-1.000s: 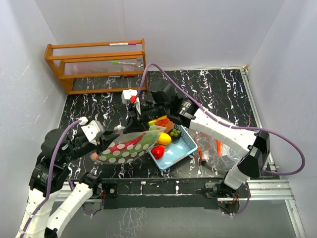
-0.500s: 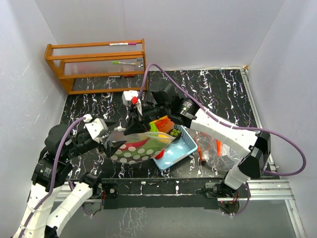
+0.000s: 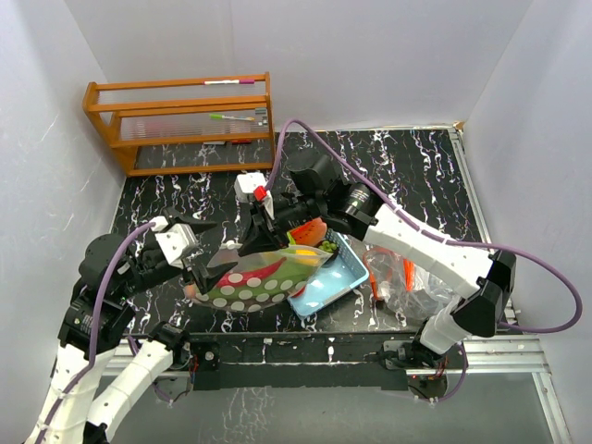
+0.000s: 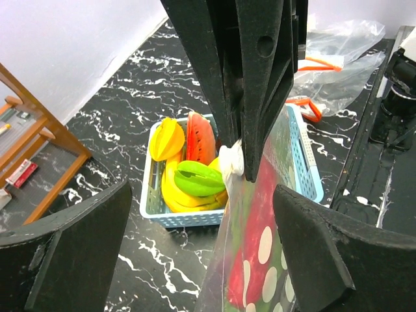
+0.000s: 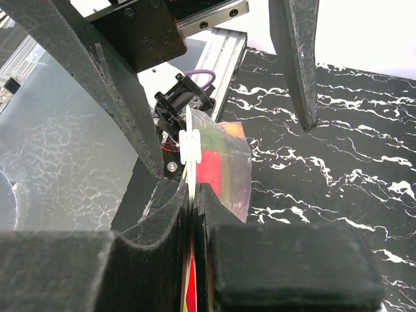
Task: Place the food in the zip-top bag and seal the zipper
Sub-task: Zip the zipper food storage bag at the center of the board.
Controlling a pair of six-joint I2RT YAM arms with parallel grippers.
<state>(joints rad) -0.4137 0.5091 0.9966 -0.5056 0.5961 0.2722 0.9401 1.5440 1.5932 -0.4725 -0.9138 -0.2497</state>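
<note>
The dotted zip-top bag (image 3: 254,285) hangs tilted, with red and green food showing through it. My right gripper (image 3: 256,240) is shut on the bag's zipper edge, just behind the white slider (image 5: 190,147). My left gripper (image 3: 215,250) stands wide open around the bag's (image 4: 263,227) left end, its fingers (image 4: 71,250) apart from the plastic. Right behind the bag, the light-blue basket (image 3: 335,280) holds more food: a watermelon slice (image 4: 199,135), yellow bananas (image 4: 174,194), a yellow piece (image 4: 166,138) and a green piece (image 4: 198,179).
A second clear bag with an orange zipper (image 3: 400,277) lies right of the basket. A wooden rack (image 3: 180,118) with pens stands at the back left. White walls close in the black marbled table (image 3: 416,176) on three sides.
My left gripper has opened and let go of the bag's left end. The bag has sagged lower and shifted slightly right, still held by the right gripper.
</note>
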